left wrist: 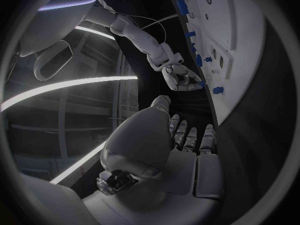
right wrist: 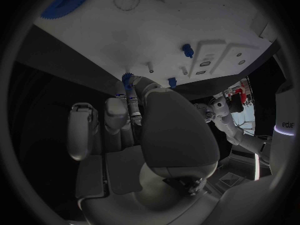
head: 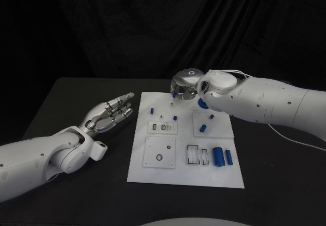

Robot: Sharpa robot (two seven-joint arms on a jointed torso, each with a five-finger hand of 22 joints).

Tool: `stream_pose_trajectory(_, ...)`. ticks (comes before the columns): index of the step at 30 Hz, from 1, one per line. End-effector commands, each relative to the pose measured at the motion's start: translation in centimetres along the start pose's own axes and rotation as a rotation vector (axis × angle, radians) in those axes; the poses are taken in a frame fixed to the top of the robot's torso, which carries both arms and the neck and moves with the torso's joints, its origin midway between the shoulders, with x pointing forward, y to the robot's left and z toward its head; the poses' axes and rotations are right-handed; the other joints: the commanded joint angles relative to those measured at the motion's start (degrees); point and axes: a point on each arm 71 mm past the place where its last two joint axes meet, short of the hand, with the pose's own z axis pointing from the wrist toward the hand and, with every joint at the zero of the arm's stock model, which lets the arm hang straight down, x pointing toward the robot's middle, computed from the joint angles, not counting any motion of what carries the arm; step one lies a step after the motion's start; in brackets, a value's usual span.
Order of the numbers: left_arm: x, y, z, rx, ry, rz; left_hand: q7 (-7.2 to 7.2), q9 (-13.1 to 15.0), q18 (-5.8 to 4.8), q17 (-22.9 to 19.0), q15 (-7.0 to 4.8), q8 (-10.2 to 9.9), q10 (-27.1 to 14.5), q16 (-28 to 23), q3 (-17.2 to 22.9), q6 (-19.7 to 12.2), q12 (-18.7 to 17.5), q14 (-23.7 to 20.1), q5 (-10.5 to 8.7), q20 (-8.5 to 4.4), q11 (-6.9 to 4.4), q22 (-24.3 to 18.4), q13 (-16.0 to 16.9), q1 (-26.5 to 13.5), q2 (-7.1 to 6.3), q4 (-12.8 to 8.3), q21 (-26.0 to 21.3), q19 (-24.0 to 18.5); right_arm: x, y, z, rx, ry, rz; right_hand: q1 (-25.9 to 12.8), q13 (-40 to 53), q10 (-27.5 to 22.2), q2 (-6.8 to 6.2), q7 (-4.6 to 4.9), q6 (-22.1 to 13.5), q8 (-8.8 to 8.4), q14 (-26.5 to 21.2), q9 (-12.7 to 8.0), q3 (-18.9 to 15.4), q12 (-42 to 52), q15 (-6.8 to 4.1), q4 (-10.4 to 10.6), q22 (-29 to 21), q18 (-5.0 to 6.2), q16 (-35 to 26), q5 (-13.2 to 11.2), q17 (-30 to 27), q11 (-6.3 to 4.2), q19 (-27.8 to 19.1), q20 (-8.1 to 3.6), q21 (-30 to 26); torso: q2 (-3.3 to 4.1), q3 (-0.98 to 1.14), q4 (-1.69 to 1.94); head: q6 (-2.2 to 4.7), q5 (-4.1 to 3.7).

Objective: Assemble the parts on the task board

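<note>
Left robot hand [head: 112, 112] open, fingers extended, stretched forward; right robot hand [head: 184, 84] points down, fingers curled, blue part at fingertips.

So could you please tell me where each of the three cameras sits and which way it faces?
Head view: on the robot's head, looking down at the task board; both arms show, left robot hand and right robot hand.
Left wrist view: behind the left robot hand, facing along the board's edge.
Right wrist view: behind the right robot hand, facing the board.
Shared: all three show the board; the left wrist view also shows the right robot hand.
</note>
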Motion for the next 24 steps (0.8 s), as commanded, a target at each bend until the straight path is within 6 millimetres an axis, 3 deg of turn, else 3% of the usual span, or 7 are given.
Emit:
stream_pose_trajectory(1,0.1,-1.1,0.1,0.141,0.008,0.002,0.28,0.1,1.08,-0.1,0.29,0.2,-0.4,-0.2,0.1,0.1,-0.3,-0.1,0.34,0.32,-0.10,0.0,-0.1,0.6,0.11,-0.3,-0.1,-0.1,0.1,-0.1,-0.1,0.017,-0.001,0.002,-0.2,-0.1,0.0,0.59,0.60,0.1,0.17,0.1,3.3,0.1,-0.4,0.25,-0.3,4.3,-0.57,0.0,0.3,-0.1,0.30,0.1,0.36,-0.1,-0.04,0.00,0.03,-0.19,-0.08)
stream_pose_trajectory(4,0.1,-1.0,0.2,0.141,0.010,0.000,0.33,0.1,1.08,-0.1,0.29,0.2,-0.4,-0.2,0.1,0.0,-0.3,-0.1,0.35,0.32,-0.10,0.0,-0.1,0.6,0.10,-0.3,-0.1,-0.1,0.2,-0.1,-0.1,0.019,0.001,0.003,-0.2,-0.1,0.0,0.59,0.60,0.1,0.17,0.1,3.3,0.1,-0.4,0.25,-0.3,4.3,-0.57,0.0,0.3,-0.1,0.30,0.1,0.36,-0.1,-0.04,-0.04,0.16,-0.23,-0.15)
stream_pose_trajectory(15,0.3,-0.9,0.5,0.139,0.020,-0.005,0.37,0.1,1.08,-0.1,0.30,0.2,-0.5,-0.2,0.1,0.0,-0.3,-0.1,0.35,0.32,-0.07,0.0,-0.1,0.6,0.10,-0.3,-0.1,-0.1,0.9,-0.5,0.1,0.041,0.024,0.002,-0.3,-0.1,-0.6,0.72,0.59,-0.7,-0.33,-0.4,3.4,0.3,-1.3,0.40,-0.5,4.0,-0.47,-0.5,0.3,-1.0,0.51,-0.3,0.51,-0.4,-0.06,-0.08,0.09,-0.49,-0.35)
stream_pose_trajectory(24,0.3,-0.8,0.6,0.138,0.025,-0.008,0.70,0.1,1.08,-0.1,0.41,0.2,-0.5,-0.2,0.2,0.2,-0.4,-0.1,0.37,0.41,0.02,0.0,-0.1,0.7,0.16,-0.4,-0.1,-0.1,1.6,-0.6,0.2,0.048,0.043,0.005,-0.4,-0.1,-1.0,0.75,0.56,-1.1,-0.63,-0.7,3.4,0.4,-1.6,0.41,-0.6,3.7,-0.37,-0.9,0.3,-1.4,0.55,-0.6,0.56,-0.7,-0.05,-0.08,-0.06,-0.75,-0.04)
